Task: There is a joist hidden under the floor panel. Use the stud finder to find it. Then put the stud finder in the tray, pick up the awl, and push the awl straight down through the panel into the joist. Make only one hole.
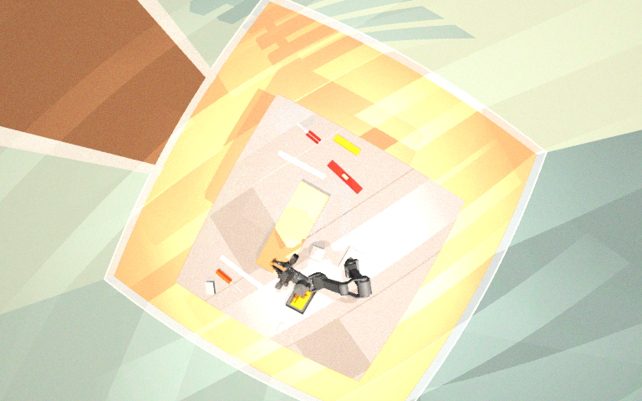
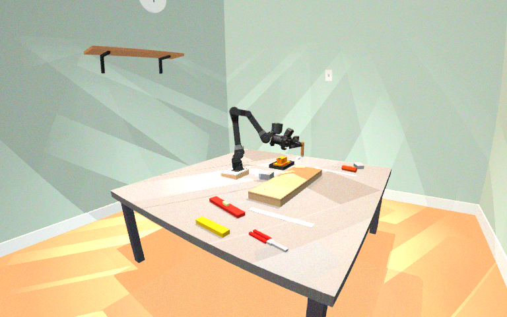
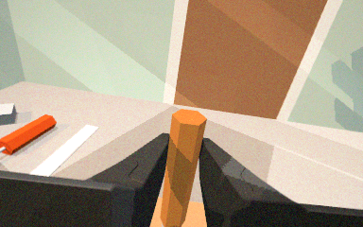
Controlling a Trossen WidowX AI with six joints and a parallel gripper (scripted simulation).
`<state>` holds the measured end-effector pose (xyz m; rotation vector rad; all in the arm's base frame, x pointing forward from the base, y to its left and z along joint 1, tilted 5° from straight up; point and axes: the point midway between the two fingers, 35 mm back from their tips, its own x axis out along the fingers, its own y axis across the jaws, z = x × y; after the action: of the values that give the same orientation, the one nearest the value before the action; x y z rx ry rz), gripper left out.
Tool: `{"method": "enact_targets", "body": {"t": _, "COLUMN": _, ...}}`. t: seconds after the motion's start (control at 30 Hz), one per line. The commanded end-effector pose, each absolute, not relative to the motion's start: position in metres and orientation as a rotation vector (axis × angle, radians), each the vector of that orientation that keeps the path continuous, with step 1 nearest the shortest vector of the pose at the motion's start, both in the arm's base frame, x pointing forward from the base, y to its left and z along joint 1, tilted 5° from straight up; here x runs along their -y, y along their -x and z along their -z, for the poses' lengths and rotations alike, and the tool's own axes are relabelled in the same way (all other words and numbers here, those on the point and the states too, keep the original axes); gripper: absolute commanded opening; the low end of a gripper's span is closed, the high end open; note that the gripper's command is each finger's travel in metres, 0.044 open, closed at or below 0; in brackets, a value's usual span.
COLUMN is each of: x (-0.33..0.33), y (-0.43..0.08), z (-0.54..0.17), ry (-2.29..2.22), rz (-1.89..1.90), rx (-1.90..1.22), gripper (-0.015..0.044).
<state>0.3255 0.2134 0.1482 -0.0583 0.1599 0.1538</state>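
My gripper [image 1: 279,266] [image 2: 301,144] [image 3: 184,143] is shut on the awl's orange handle [image 2: 302,148] [image 3: 187,161]. The awl stands about upright in the exterior view, raised clear of the table, near the far end of the panel. Its metal tip is hard to make out. The pale wooden floor panel [image 1: 303,212] [image 2: 264,196] lies flat on the table; no hole can be made out at this size. The yellow and orange stud finder [image 1: 298,302] [image 2: 281,160] sits in the black tray [image 1: 295,310] [image 2: 282,167] beside the panel. The arm partly covers the tray in the top view.
An orange-handled tool [image 1: 223,276] [image 2: 348,168] [image 3: 30,133] and a grey block [image 1: 210,287] [image 2: 358,165] lie past the panel's far end. Another grey block [image 1: 317,253] [image 2: 266,176] is by the arm's base. A red level [image 1: 337,168] [image 2: 235,211] and yellow bar [image 1: 347,144] [image 2: 212,226] lie opposite.
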Motion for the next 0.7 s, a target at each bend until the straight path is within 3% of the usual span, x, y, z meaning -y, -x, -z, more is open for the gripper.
{"method": "enact_targets", "body": {"t": 0.0, "x": -0.2131, "y": -0.3241, "z": -0.1536, "ry": 0.032, "rz": -0.149, "rx": -0.139, "gripper": 0.0000}}
{"method": "enact_targets", "body": {"t": 0.67, "x": -0.2135, "y": -0.3242, "z": -0.1445, "ry": 0.032, "rz": -0.149, "rx": -0.139, "gripper": 0.0000}}
